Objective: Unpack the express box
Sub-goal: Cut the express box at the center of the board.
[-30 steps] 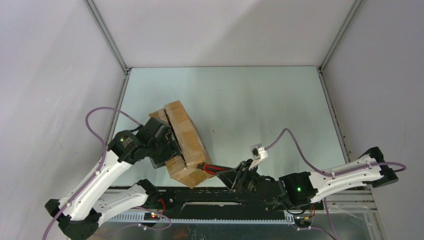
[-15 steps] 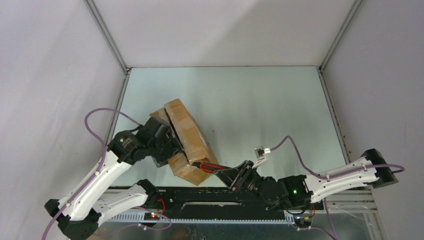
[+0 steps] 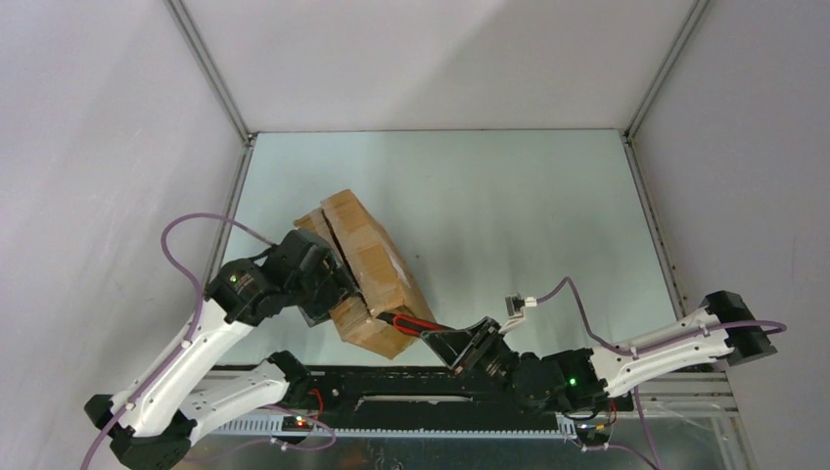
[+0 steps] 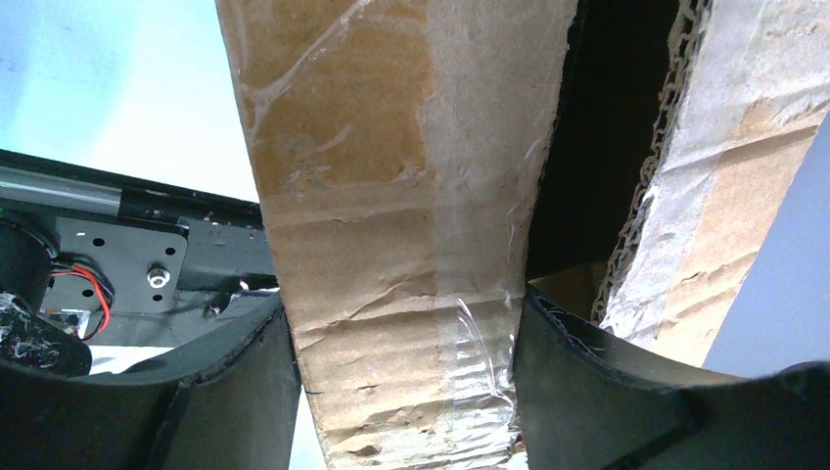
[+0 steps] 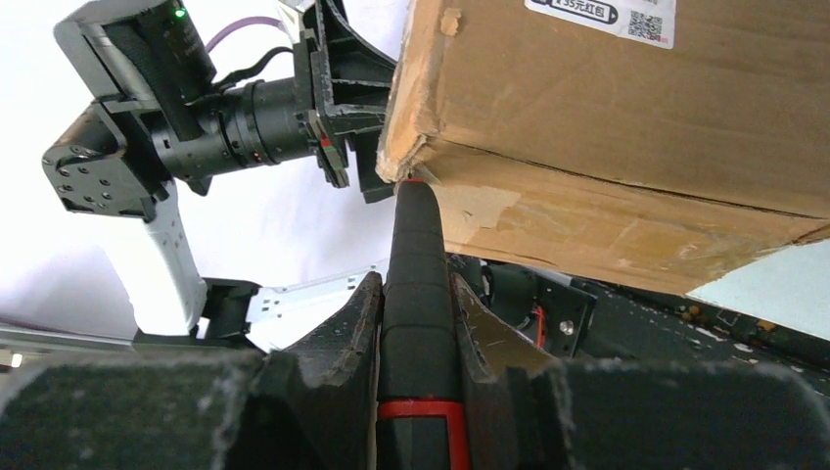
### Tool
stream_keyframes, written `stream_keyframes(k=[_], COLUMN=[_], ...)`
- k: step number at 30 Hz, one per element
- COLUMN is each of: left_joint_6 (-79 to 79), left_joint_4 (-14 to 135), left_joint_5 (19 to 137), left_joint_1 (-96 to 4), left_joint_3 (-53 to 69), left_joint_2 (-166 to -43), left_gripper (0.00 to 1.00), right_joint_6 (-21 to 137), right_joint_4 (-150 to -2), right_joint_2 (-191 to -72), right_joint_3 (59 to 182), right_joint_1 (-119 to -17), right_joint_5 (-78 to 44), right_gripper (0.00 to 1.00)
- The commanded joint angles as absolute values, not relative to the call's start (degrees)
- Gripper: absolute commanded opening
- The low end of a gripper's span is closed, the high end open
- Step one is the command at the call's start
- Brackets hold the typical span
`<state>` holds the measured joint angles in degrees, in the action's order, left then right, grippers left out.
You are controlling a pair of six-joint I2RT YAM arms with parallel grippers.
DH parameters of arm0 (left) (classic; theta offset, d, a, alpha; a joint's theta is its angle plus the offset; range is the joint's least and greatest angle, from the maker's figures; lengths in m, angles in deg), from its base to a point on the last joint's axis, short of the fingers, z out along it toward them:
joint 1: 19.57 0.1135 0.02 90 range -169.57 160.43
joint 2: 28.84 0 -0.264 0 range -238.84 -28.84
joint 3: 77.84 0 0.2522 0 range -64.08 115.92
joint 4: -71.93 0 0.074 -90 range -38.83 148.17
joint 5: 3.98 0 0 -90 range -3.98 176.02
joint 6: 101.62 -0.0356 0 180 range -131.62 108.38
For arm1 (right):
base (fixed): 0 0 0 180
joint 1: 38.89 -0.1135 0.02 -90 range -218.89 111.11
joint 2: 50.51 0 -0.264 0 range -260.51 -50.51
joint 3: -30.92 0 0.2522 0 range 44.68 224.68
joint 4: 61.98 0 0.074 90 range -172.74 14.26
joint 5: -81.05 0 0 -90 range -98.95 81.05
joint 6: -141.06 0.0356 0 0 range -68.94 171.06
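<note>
Clamping a wide section of the express box (image 3: 364, 266) in the left jaws, cardboard pinched between them. Right jaws clenched on the black-and-red utility knife (image 3: 413, 326), tip touching the box's 5 o'clock corner. Box at about 8 o'clock on the bench (image 3: 529, 206), tipped up rather than lying flat.

Risks, as judgement:
- knife tip skidding off the crushed corner instead of entering a seam, given the shallow angle
- box twisting out of the left pinch under the push, with only one section held
- cutting too deep and nicking whatever sits inside

Look: worn brown corrugated carton, wrinkled peeling clear tape (image 4: 477, 338), torn fluted edge beside a dark open gap, white shipping label (image 5: 602, 12) with QR code on one side.
</note>
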<state>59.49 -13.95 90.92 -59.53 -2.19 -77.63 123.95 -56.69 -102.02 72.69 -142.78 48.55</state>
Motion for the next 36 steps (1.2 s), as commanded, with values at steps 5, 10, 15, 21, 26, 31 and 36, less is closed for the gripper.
stream_keyframes(k=[5,10,15,21,26,31,36], left_joint_6=[60.82,61.23,61.43,63.45,65.15,66.57,66.36], left_joint_4=[-10.36,-10.10,-9.47,-7.63,-5.53,-4.11,-4.66], left_joint_5=[91.81,91.84,91.92,93.44,93.77,93.33,92.37], left_joint_1=[-60.12,-60.40,-60.81,-60.81,-60.88,-60.88,-60.84], left_joint_3=[-0.44,-0.42,-0.53,-0.84,-2.18,-3.65,-3.52], left_joint_2=[-76.30,-76.27,-76.33,-74.94,-73.83,-72.58,-72.52], left_gripper=[0.58,0.57,0.57,0.57,0.56,0.56,0.56], right_joint_6=[123.46,123.46,124.15,128.55,132.90,132.40,133.63], right_joint_4=[-48.80,-47.44,-48.14,-55.77,-61.26,-61.49,-65.78], right_joint_2=[-103.77,-105.40,-107.41,-108.47,-108.47,-109.45,-109.46], right_joint_3=[73.17,73.24,74.80,76.36,76.41,76.48,76.50], right_joint_1=[-143.66,-142.51,-140.11,-139.31,-139.76,-138.99,-138.25], right_joint_5=[52.53,52.09,47.08,43.15,43.47,42.40,43.52], right_gripper=[0.00,0.00,0.00,0.00,0.00,0.00,0.00])
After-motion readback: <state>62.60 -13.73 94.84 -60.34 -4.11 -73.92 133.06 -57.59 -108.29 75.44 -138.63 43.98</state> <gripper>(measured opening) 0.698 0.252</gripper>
